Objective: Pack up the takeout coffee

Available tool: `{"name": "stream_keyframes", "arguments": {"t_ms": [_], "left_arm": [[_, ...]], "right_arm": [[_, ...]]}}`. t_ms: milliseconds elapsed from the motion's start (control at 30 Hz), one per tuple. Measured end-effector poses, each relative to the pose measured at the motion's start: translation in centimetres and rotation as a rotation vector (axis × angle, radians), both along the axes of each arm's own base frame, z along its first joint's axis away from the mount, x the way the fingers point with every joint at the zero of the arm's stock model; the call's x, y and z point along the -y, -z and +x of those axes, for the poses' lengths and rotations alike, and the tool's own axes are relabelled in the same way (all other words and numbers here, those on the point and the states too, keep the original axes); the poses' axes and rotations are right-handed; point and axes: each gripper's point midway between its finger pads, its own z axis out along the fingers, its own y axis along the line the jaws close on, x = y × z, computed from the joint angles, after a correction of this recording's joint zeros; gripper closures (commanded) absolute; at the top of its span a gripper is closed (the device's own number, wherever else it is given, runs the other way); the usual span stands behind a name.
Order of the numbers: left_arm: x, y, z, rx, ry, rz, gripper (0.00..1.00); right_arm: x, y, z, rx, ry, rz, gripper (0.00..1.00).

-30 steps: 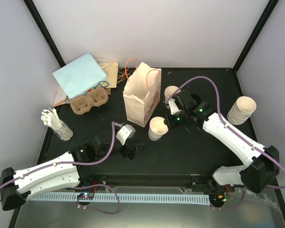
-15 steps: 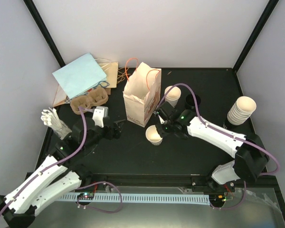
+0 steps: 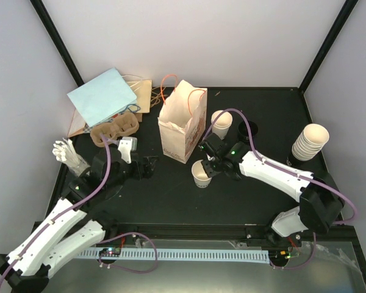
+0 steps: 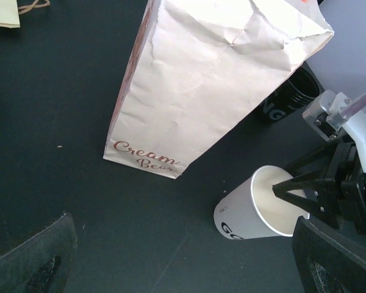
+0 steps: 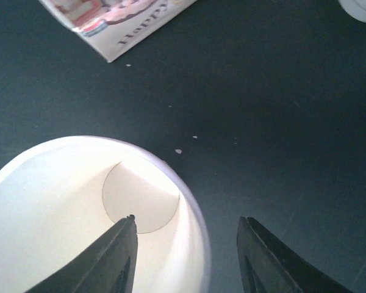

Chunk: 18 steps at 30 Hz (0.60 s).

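A: Cup (image 3: 200, 175): open-topped, standing on the table (image 3: 244, 195) at 5 o'clock of the bag (image 3: 182, 122), near it but apart.
B: Right gripper (image 3: 208, 165)?
A: It's at the cup's 1 o'clock rim. The wrist view shows one finger (image 5: 119, 256) inside the cup and the other outside, with the rim wall between them. The jaws are parted to a middling gap and daylight shows on both sides of the wall, so they straddle it and don't pinch.
B: Left gripper (image 3: 149, 166)?
A: Spread wide, holding nothing. It sits at 9 o'clock of the cup, well apart, and faces the bag and cup.
B: Other cups?
A: Second cup (image 3: 221, 122), open-topped too, just beside the bag at its 3 o'clock. Stack of cups (image 3: 310, 141) near the table's 3 o'clock edge. Tray (image 3: 114, 130) at 9 o'clock of the bag.
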Motion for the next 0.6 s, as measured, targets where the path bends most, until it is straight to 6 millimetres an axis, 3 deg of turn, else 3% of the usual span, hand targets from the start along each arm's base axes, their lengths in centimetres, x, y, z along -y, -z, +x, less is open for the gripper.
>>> {"name": "stream_keyframes", "arguments": {"t_ms": [167, 233, 333, 367, 500, 600], "left_arm": [[-0.2, 0.3, -0.2, -0.012, 0.001, 0.013, 0.01], [-0.2, 0.1, -0.3, -0.012, 0.003, 0.018, 0.01], [-0.2, 0.0, -0.3, -0.009, 0.006, 0.025, 0.01], [-0.2, 0.0, -0.3, -0.008, 0.007, 0.026, 0.01], [-0.2, 0.2, -0.3, -0.017, 0.007, 0.034, 0.01], [-0.2, 0.4, -0.2, -0.022, 0.007, 0.038, 0.01]], "right_arm": [[1.1, -1.6, 0.4, 0.057, 0.015, -0.026, 0.36], [1.6, -3.7, 0.8, 0.119, 0.022, -0.017, 0.27], [2.3, -7.1, 1.5, 0.220, 0.051, 0.016, 0.04], [2.7, -8.4, 1.6, 0.263, 0.062, 0.027, 0.00], [4.8, -12.2, 1.8, 0.394, 0.131, 0.063, 0.00], [6.2, -13.3, 1.7, 0.442, 0.188, 0.070, 0.00]]}}
